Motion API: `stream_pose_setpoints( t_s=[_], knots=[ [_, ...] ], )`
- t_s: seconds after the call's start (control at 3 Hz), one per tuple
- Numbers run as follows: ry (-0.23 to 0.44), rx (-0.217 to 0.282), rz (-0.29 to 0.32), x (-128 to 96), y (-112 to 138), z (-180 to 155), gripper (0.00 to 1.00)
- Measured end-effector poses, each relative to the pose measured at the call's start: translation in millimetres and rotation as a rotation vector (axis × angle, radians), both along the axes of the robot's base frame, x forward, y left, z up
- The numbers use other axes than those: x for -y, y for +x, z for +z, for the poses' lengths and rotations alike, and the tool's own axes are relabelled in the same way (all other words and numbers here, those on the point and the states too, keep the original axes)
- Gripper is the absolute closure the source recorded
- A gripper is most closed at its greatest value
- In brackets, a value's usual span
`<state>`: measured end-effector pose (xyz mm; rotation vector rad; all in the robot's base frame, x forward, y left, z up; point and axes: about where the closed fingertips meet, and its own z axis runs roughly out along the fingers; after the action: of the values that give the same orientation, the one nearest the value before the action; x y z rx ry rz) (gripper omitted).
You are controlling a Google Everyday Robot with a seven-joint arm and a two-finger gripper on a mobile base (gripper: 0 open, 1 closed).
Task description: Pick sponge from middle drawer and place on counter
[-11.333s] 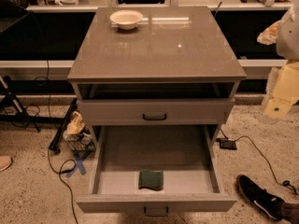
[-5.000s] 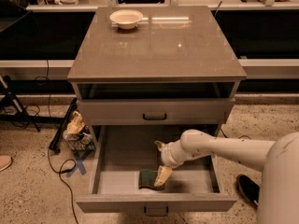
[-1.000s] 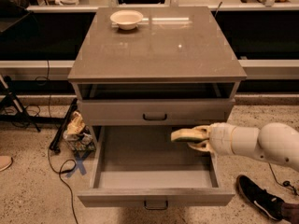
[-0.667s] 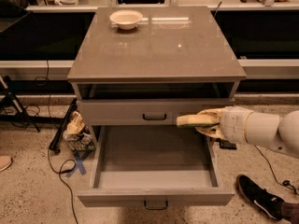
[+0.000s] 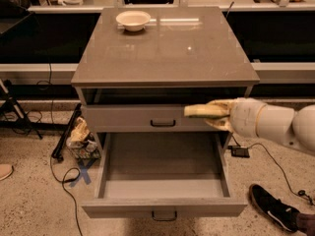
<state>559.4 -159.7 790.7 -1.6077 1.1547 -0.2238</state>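
My gripper (image 5: 203, 112) reaches in from the right and hovers in front of the upper drawer front, above the right side of the open middle drawer (image 5: 165, 188). Its fingers are closed on the sponge (image 5: 196, 112), which shows edge-on as a pale yellow slab with a dark green face. The drawer's grey floor is bare. The counter (image 5: 165, 45) is the glossy grey-brown top just above and behind the gripper.
A cream bowl (image 5: 133, 19) sits at the counter's far left corner. The upper drawer front (image 5: 147, 118) is shut. A bag of clutter (image 5: 81, 139) and cables lie on the floor at left. A black shoe (image 5: 273, 208) is at lower right.
The gripper took the sponge off the drawer floor and has risen out of the drawer, now level with the upper drawer front. The drawer is left with nothing in it.
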Motion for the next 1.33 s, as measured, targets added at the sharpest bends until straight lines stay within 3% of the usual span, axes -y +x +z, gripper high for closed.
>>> stream_pose_setpoints(
  t_s=[0.33, 0.67, 1.33],
  knots=[
    [0.077, 0.136, 0.003, -15.3, 42.1, 74.5, 1.00],
    [0.115, 0.205, 0.022, -31.8, 66.3, 114.5, 1.00],
    [0.156, 0.232, -0.009, -72.8, 144.0, 142.5, 1.00]
  ],
)
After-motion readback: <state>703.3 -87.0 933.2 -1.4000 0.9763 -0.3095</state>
